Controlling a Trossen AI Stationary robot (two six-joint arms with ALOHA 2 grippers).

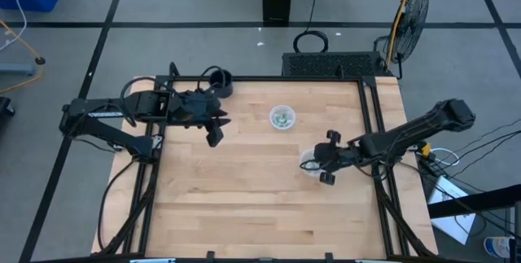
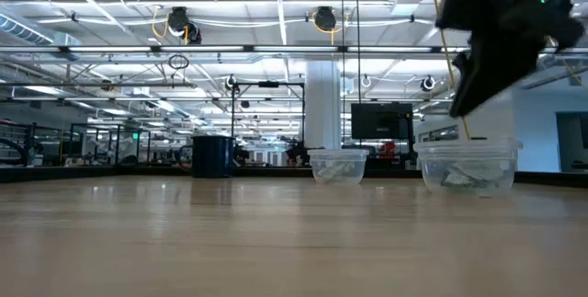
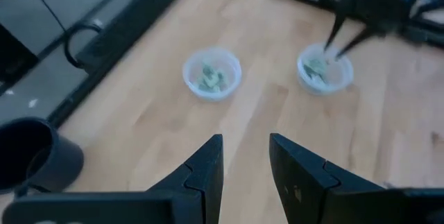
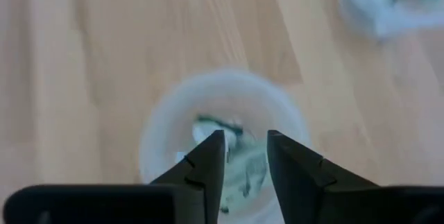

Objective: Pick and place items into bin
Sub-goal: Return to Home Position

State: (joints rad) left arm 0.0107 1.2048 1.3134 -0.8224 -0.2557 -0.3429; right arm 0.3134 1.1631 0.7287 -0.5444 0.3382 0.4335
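High view: two clear bins, far bin (image 1: pixel 273 113) and near bin (image 1: pixel 304 164), each holding green-and-white packets (image 3: pixel 210 78), count unreadable. One black mug (image 1: pixel 221 80). Right gripper (image 1: pixel 322 158) above near bin, left gripper (image 1: pixel 218 129) near mug; both parted, empty.

You have a light-tan wooden plank surface (image 1: pixel 244 190) with faint darker grain lines. The round clear plastic bins (image 3: pixel 189 78) are colourless. The small flat wrapped packets (image 3: pixel 210 78) inside them show green and white. The cylindrical black mug (image 3: pixel 31 158) is plain and unpatterned. The left gripper (image 3: pixel 246 141) and right gripper (image 4: pixel 246 137) are uniformly black.
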